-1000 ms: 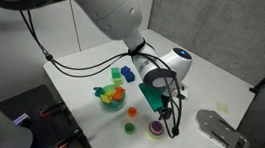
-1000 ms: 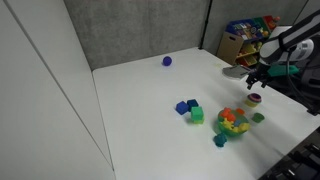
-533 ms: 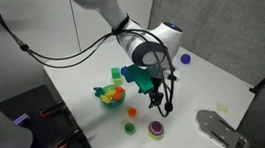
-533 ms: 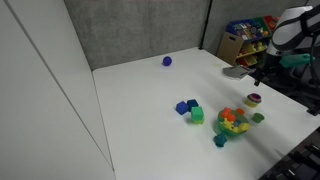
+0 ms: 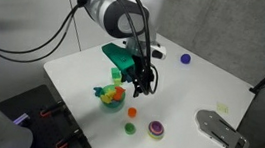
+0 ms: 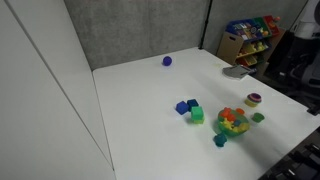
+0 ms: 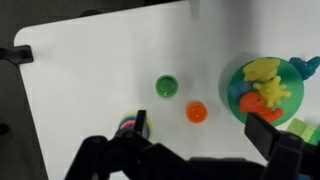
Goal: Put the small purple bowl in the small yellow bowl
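The small purple bowl (image 5: 155, 129) sits inside the small yellow bowl (image 5: 155, 136) on the white table; the pair shows in both exterior views (image 6: 253, 98). In the wrist view the nested bowls (image 7: 128, 123) are at the lower left, partly hidden behind one finger. My gripper (image 5: 143, 86) hangs above the table near the toy heap, apart from the bowls. In the wrist view the gripper (image 7: 205, 135) is open and empty.
A small green cup (image 5: 129, 128) and an orange piece (image 5: 133, 111) lie near the bowls. A green bowl heaped with colourful toys (image 5: 111, 95) stands beside them. Blue and green blocks (image 6: 190, 110), a blue-purple ball (image 6: 167, 61) and a grey plate (image 5: 222, 130) are also on the table.
My gripper has lifted and moved away from the nested bowls towards the toy heap. The purple bowl stays in the yellow bowl.
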### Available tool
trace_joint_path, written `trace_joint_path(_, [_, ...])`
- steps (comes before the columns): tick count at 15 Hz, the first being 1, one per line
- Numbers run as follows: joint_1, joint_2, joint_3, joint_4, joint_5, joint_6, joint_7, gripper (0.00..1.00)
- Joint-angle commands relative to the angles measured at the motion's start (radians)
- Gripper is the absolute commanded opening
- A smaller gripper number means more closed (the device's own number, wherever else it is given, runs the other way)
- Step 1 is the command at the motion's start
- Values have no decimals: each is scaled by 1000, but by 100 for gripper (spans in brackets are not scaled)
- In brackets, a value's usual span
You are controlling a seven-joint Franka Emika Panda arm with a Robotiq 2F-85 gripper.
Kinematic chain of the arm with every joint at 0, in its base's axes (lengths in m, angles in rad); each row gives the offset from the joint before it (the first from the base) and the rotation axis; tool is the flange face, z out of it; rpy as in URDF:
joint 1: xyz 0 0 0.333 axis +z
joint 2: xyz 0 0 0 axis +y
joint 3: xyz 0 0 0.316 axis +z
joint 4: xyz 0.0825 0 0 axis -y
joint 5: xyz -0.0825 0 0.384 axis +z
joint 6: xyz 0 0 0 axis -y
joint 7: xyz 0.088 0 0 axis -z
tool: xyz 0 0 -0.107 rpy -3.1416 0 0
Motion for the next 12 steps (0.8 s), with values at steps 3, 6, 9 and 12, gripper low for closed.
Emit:
trace_joint_path(3, [10, -270, 18, -96, 18, -101, -35, 100])
trace_joint_path(6, [15, -344, 27, -106, 15, -139, -26, 100])
trace_joint_path(9, [10, -363, 33, -116, 2, -154, -10, 100])
trace_joint_path(12, [11, -347, 31, -106, 2, -144, -13, 100])
